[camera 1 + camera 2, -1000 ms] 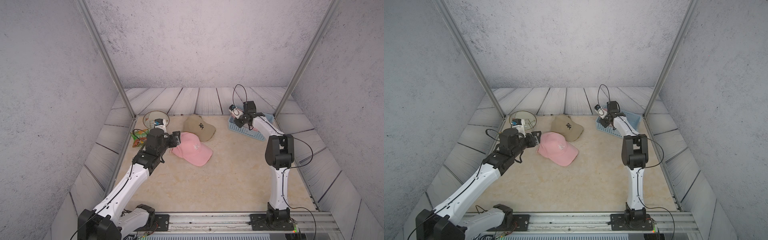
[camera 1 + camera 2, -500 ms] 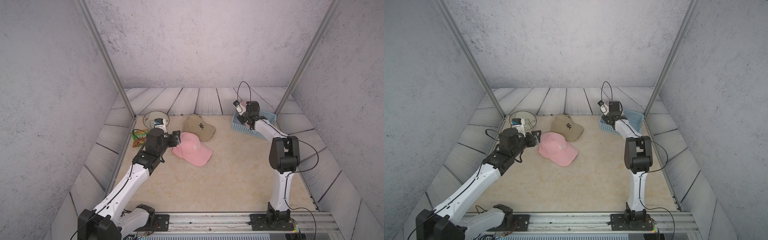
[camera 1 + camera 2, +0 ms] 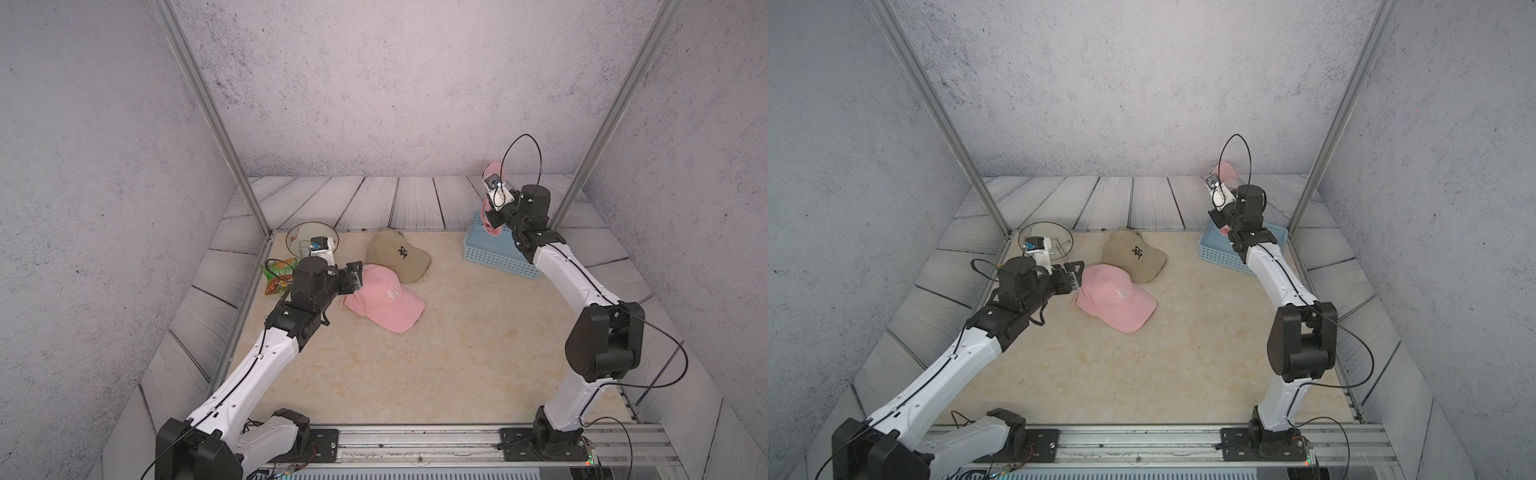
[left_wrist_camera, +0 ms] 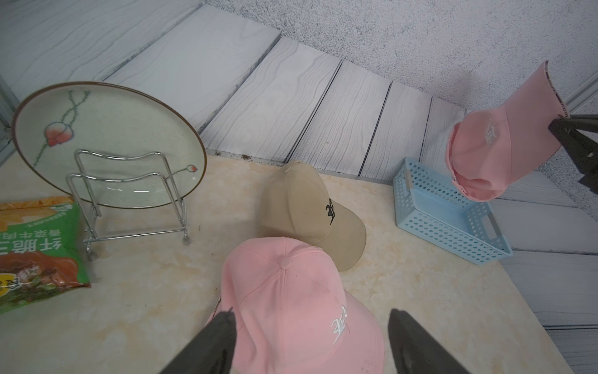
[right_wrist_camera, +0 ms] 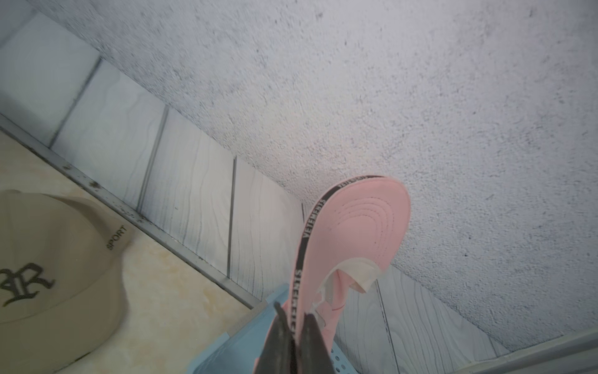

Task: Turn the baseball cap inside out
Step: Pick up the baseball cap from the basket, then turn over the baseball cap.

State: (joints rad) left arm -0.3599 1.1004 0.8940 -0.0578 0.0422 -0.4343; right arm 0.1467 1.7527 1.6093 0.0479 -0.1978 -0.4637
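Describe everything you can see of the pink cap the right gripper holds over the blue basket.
The pink cap looks like soft cotton, with a white embroidered logo on its front and a black band with white lettering along the brim edge. A whitish tag shows inside the cap, where the brim meets the crown. The right gripper is shut on the brim edge; the slumped crown hangs down over the blue basket.

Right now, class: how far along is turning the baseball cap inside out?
Done: nothing yet; no cap looks turned; the tan cap and the pink cap on the table both show logos outward. In hand: the right pincer is shut on the brim of a second pink cap above the blue basket; the left pincer hangs open by the first. Left: the whole turning.
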